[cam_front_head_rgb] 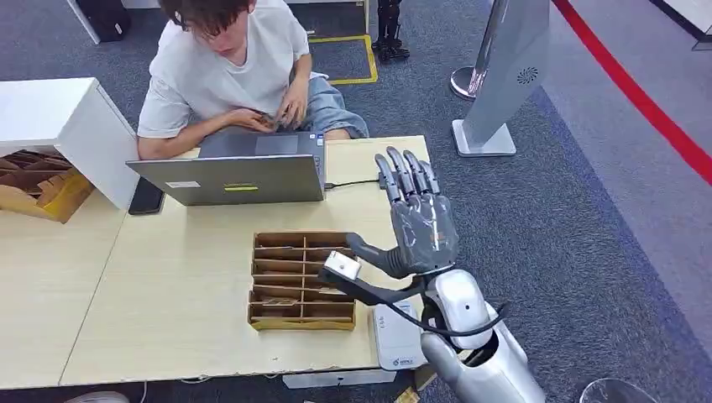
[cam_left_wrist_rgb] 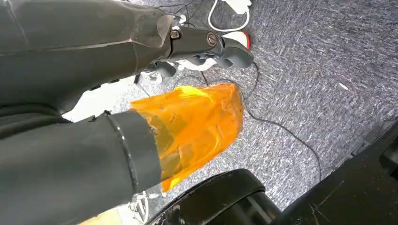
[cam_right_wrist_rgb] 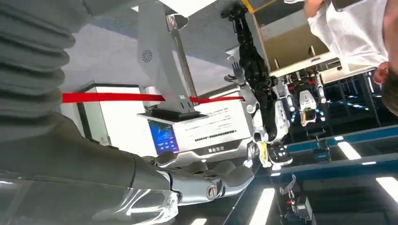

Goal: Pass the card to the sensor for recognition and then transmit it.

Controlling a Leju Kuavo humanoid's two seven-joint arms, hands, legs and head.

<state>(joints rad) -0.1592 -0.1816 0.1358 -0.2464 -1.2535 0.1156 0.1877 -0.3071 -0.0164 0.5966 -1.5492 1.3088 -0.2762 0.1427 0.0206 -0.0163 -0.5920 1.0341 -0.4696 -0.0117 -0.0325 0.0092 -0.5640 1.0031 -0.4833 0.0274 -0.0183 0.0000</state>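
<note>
Head view first: wooden table (cam_front_head_rgb: 168, 285) fills the left and centre of the frame, with a person (cam_front_head_rgb: 227, 67) seated at the upper left behind a grey laptop (cam_front_head_rgb: 231, 172). Lower centre sits a brown slotted card box (cam_front_head_rgb: 295, 281); at its right edge lies a white sensor pad (cam_front_head_rgb: 396, 336), partly under my right arm.

My right hand (cam_front_head_rgb: 416, 227) is raised at frame centre, long fingers (cam_front_head_rgb: 407, 172) straight and apart, thumb (cam_front_head_rgb: 369, 252) bent toward the box. Just below the thumb I see my white wrist camera. The thumb pinches nothing against a finger; the hand is open.

Left wrist view: left hand (cam_left_wrist_rgb: 206, 44) hangs over grey carpet, fingers open, nothing in them that I can see.

Handling judgement: card should be thin, light, stiff and smooth, so likely to slip or rotate. I would grip flat faces near one short edge, leaving most of it free to face the sensor pad.
</note>
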